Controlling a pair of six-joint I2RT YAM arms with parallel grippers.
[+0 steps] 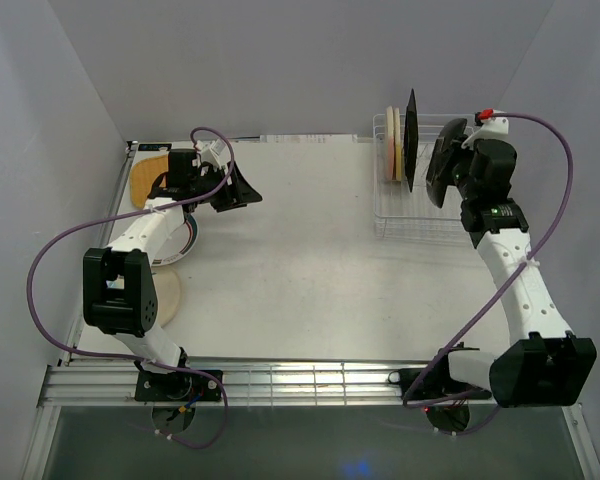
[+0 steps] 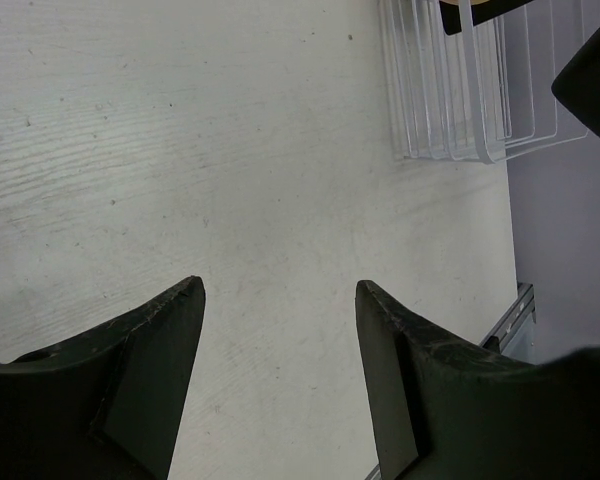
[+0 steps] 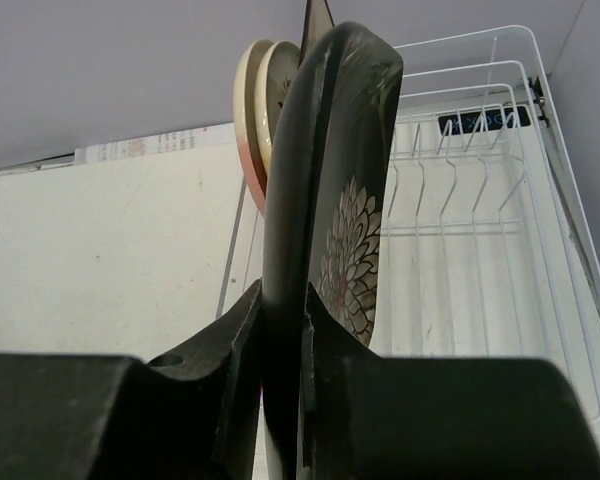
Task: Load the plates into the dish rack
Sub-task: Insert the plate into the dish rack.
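Plates lie at the far left: an orange one (image 1: 145,182), a stripe-rimmed one (image 1: 187,240) partly under the left arm (image 1: 145,235), and a cream one (image 1: 168,295) nearer. The left gripper (image 2: 280,287) hangs over bare table (image 2: 180,150), jaws wide, holding nothing. In the rack (image 3: 460,270) at the far right, two round plates (image 3: 260,90) and a dark plate (image 1: 411,140) stand on edge at its left end. Just right of them, the right gripper (image 3: 283,300) pinches a black floral plate (image 3: 345,150) upright over the rack.

White tabletop (image 1: 310,270), plain grey walls (image 1: 300,60) on 3 sides, even light
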